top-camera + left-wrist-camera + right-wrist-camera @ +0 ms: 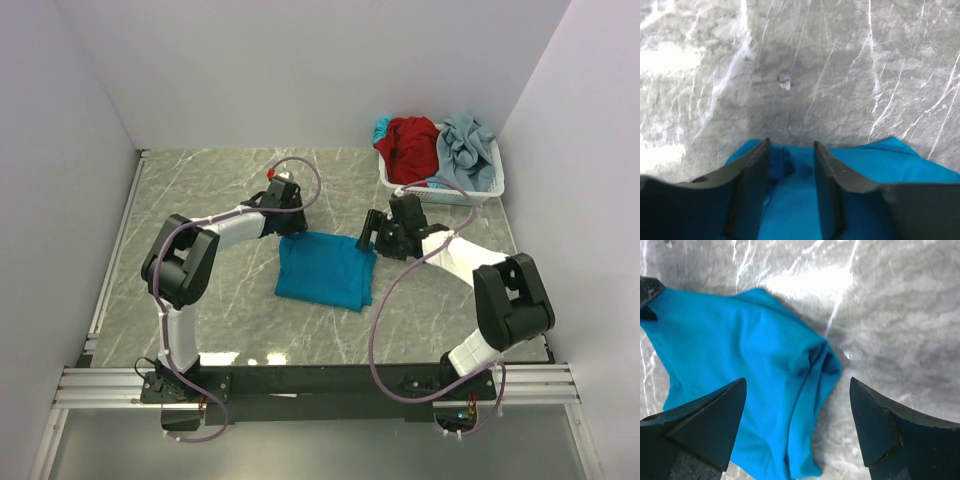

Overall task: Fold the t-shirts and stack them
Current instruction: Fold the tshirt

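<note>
The teal-blue t-shirt (325, 270) lies folded in a rough square on the grey marble desk (220, 180), near its middle and between the two arms. The left tool (290, 222) is low at the far left corner of this shirt. In the left wrist view its fingers (752, 185) stand only a little apart, with a small bunch of the blue cloth (890, 165) between them; I cannot tell if they really pinch it. The right tool (368, 240) is at the far right corner, opened wide and holding nothing; its wrist view shows the rumpled corner of the shirt (740, 355) below the gap. At the far right of the desk stands a white basket (490, 190) with the red t-shirt (412, 142) and the pale grey-blue t-shirt (466, 145) heaped inside.
</note>
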Motion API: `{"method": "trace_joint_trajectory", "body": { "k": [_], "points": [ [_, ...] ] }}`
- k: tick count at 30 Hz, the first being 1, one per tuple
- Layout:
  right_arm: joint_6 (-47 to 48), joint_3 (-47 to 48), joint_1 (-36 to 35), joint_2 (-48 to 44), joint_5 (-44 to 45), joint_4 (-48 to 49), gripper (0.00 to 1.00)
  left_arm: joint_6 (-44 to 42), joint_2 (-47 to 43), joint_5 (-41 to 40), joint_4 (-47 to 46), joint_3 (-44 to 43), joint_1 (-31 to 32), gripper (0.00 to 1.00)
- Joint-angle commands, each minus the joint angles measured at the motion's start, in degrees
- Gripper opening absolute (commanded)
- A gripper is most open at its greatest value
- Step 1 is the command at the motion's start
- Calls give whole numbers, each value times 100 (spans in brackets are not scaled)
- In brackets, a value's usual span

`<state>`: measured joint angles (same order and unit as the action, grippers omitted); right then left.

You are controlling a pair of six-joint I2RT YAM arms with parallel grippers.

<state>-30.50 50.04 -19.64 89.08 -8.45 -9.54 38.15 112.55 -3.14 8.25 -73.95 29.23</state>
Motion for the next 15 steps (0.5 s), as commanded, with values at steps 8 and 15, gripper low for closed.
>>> {"method": "trace_joint_trajectory", "body": {
  "k": [8,15],
  "points": [
    [-123,892,30,777,63,251,83,-167,399,270,-333,-365,3,30],
    [-114,1025,30,1041,-78,330,50,-273,338,674,-499,-374,3,0]
  ]
}}
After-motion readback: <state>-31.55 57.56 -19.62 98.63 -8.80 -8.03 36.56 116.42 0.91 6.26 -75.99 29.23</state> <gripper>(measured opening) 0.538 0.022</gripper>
